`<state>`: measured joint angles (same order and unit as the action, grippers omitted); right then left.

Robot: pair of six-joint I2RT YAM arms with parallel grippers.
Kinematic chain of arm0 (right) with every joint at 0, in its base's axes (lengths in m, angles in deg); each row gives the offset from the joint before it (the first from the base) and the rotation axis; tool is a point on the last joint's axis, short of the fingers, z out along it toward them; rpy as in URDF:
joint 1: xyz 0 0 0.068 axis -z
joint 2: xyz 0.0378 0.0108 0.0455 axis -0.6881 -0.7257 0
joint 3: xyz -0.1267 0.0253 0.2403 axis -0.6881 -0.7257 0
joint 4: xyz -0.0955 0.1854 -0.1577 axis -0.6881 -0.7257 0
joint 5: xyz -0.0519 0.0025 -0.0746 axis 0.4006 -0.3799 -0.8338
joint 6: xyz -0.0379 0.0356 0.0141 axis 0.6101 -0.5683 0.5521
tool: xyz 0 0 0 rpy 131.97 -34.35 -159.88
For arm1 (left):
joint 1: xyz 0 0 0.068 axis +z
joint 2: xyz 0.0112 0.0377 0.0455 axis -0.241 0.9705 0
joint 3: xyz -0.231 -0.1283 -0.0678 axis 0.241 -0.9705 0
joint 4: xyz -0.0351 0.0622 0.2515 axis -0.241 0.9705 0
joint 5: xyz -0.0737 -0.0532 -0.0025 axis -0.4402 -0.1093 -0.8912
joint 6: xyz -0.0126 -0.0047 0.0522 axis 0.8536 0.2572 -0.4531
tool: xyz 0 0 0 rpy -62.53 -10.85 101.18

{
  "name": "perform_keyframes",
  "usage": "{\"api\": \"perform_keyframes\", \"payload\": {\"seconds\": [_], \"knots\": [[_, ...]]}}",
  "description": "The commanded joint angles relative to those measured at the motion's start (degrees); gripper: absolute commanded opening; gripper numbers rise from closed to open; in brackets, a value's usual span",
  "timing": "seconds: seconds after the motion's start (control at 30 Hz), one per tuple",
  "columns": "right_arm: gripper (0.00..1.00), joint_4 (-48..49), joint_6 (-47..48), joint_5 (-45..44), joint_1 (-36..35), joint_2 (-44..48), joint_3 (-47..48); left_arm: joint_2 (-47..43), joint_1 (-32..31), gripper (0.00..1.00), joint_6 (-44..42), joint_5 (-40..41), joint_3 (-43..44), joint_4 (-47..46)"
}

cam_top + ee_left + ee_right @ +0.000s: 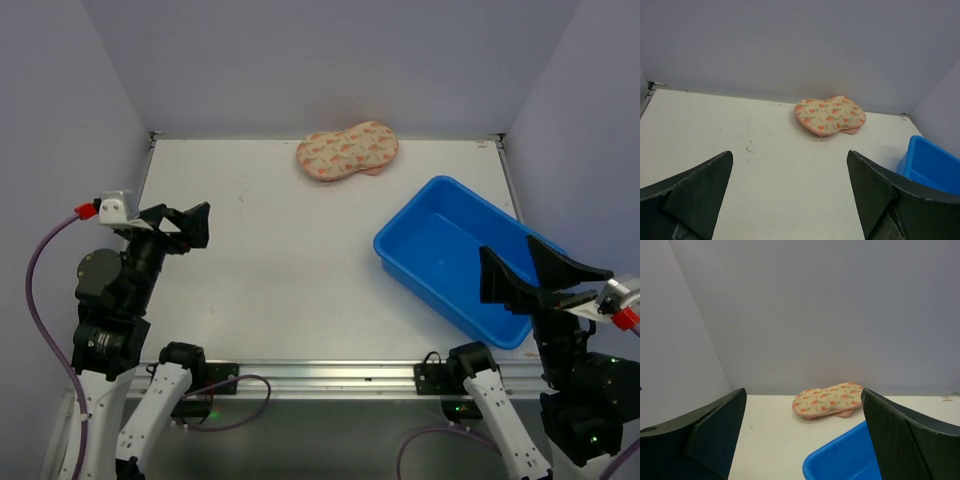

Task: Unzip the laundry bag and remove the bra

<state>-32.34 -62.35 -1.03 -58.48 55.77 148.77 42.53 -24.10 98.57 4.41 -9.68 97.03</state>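
The laundry bag (347, 152), a pale pink peanut-shaped pouch with orange-red motifs, lies closed at the far edge of the table near the back wall. It also shows in the left wrist view (829, 115) and the right wrist view (829, 400). The bra is hidden. My left gripper (186, 222) is open and empty at the table's left side, well short of the bag. My right gripper (530, 272) is open and empty above the near right corner of the blue tub, far from the bag.
A blue plastic tub (455, 258), empty, stands at the right of the table and shows in the wrist views (932, 165) (850, 457). Walls enclose the table at back, left and right. A metal rail (330, 375) runs along the near edge.
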Motion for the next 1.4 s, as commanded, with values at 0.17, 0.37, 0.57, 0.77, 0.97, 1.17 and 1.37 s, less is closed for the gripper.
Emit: {"api": "perform_keyframes", "payload": {"seconds": [0.17, 0.37, 0.57, 0.77, 0.97, 1.17, 1.37], "knots": [[0.99, 2.7, -4.1, 3.1, 0.0, -5.1, -3.3, 12.8, -0.2, 1.00, 9.0, -5.9, -3.7, -12.0], [0.99, 3.4, -5.6, 7.2, 0.0, -9.5, -3.6, 28.7, -0.2, 1.00, 19.1, -12.3, -5.7, -30.3], [0.99, 3.9, -6.2, 10.7, 0.1, -12.7, -2.9, 49.3, -0.8, 1.00, 28.2, -15.2, -0.8, -45.2], [0.99, 5.1, -5.8, 11.6, 0.0, -14.4, -3.5, 69.3, -3.0, 1.00, 30.5, -13.6, 11.4, -48.5], [0.99, 4.1, -5.7, 12.0, 0.1, -16.7, -2.9, 86.1, -3.9, 1.00, 32.0, -13.7, 22.8, -47.9], [0.99, 4.0, -5.7, 12.9, 0.0, -19.4, -2.5, 96.4, -5.2, 1.00, 33.9, -11.7, 30.3, -48.5], [0.99, 4.7, -6.6, 15.7, 0.1, -21.4, -2.6, 106.1, -7.2, 0.93, 35.6, -10.9, 38.0, -49.2]]}}
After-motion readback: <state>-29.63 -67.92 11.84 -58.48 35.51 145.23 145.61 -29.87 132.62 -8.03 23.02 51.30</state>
